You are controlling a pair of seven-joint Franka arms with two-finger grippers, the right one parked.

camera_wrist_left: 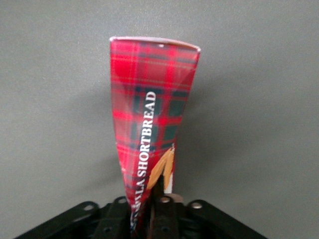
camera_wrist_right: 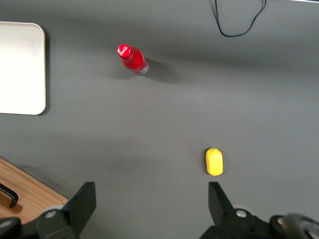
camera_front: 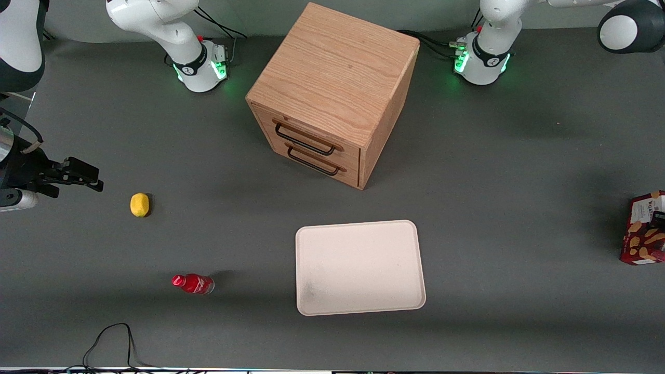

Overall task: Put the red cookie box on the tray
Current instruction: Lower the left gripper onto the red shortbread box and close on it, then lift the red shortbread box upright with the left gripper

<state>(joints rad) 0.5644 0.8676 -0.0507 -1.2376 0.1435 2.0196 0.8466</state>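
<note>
Left wrist view: the pincer (camera_wrist_left: 149, 209) is closed on the narrow tartan edge of the red cookie box (camera_wrist_left: 149, 114), its dark fingers (camera_wrist_left: 162, 211) pressed against the cardboard on either side. The box projects straight away from the pincer, with the word SHORTBREAD running along its length and a golden biscuit picture just beside the fingers. Only plain grey table (camera_wrist_left: 259, 99) shows around the box in this view.

Front view: the box (camera_front: 644, 228) sits at the working arm's end of the table, cut off by the frame edge, its biscuit-printed face turned toward the camera. A dark part of the pincer (camera_front: 659, 218) shows against the box at the frame edge. The tray (camera_front: 358, 267) lies well apart from the pincer, toward the middle of the table and slightly nearer the camera, with nothing on it. The wooden drawer cabinet (camera_front: 332, 88) stands farther from the camera than the tray, both drawers shut. The small red bottle (camera_front: 193, 283) and the yellow lemon (camera_front: 140, 204) lie farthest from the pincer, toward the parked arm's end.
</note>
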